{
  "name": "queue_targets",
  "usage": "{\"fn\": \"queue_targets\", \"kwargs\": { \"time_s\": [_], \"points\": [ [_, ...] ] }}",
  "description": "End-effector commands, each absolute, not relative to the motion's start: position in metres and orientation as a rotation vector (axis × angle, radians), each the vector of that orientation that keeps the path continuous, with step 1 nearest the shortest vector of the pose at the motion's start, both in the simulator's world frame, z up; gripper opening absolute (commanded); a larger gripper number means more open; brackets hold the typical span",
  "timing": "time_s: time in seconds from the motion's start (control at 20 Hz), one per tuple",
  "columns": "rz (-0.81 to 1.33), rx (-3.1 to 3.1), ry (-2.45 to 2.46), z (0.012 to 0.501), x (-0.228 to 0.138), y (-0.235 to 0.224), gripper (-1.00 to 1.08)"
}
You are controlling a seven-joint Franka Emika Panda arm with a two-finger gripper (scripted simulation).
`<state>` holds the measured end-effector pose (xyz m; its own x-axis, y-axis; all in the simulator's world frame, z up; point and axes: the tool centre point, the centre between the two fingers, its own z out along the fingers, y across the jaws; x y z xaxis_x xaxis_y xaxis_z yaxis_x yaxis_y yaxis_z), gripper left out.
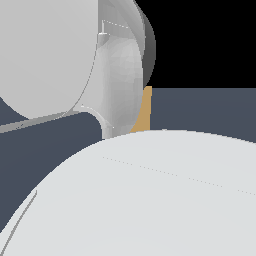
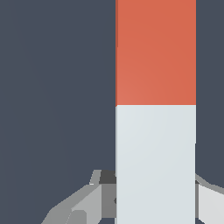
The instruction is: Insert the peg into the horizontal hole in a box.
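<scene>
The wrist view shows the peg (image 2: 155, 109) very close up. It is a long bar, orange-red on the part away from the arm and pale grey-white on the part close to it. The dark blue-grey counter (image 2: 52, 87) lies behind it. The grey fingers (image 2: 94, 199) sit on both sides of the pale part and seem to pinch it, one on each side.

In the exterior view the big white arm (image 1: 150, 200) fills most of the picture and hides almost everything. Only a thin tan strip of the box (image 1: 144, 112) peeks out behind it, near the middle, standing on the counter. The hole cannot be seen. The peg cannot be seen in this view either.
</scene>
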<state>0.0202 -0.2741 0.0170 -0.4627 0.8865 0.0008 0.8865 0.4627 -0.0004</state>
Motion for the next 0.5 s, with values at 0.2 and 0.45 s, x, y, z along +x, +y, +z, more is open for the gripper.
{"fn": "queue_targets", "kwargs": {
  "time_s": [0.2, 0.45],
  "points": [
    [0.0, -1.636, -2.681, 0.018, 0.018, -0.271, -1.0],
    [0.0, -1.664, -2.664, 0.021, 0.012, -0.261, -1.0]
  ]
}}
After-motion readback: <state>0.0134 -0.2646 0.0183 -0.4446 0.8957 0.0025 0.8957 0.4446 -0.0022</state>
